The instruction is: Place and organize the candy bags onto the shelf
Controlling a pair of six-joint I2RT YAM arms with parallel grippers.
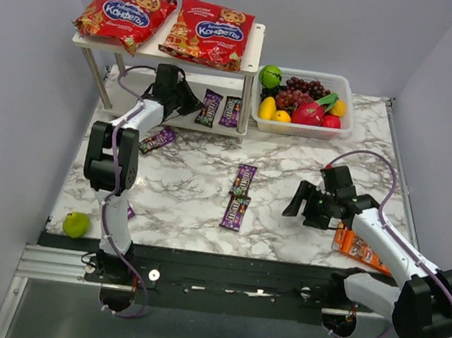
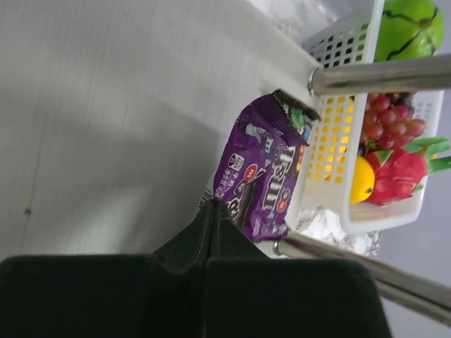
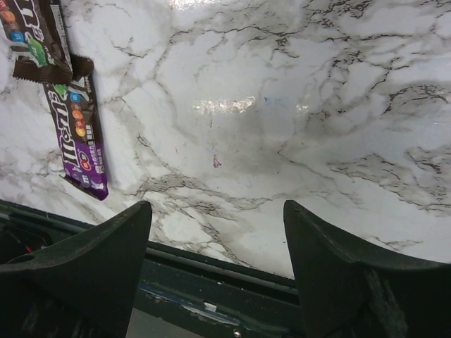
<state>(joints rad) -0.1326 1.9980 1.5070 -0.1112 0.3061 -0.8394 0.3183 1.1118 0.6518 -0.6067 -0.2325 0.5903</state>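
Two red candy bags (image 1: 125, 15) (image 1: 207, 31) lie side by side on the top board of the white shelf (image 1: 255, 42). On its lower board (image 2: 106, 105) are two purple packets (image 1: 209, 107) (image 1: 231, 112). My left gripper (image 1: 191, 104) reaches under the top board, shut, its tip (image 2: 211, 205) touching a corner of the nearer packet (image 2: 261, 176); whether it pinches that corner does not show. Another packet (image 1: 157, 139) lies on the table by the shelf. Two packets (image 1: 244, 179) (image 1: 235, 211) lie mid-table, also in the right wrist view (image 3: 35, 35) (image 3: 77, 134). My right gripper (image 1: 297, 209) (image 3: 217, 205) hovers open and empty, right of them.
A white basket (image 1: 347, 89) of fruit stands right of the shelf, close to its leg (image 2: 380, 74). An orange packet (image 1: 361, 247) lies under my right arm. A green pear (image 1: 76, 224) sits at the front left corner. The table's front edge (image 3: 211, 260) is just below my right fingers.
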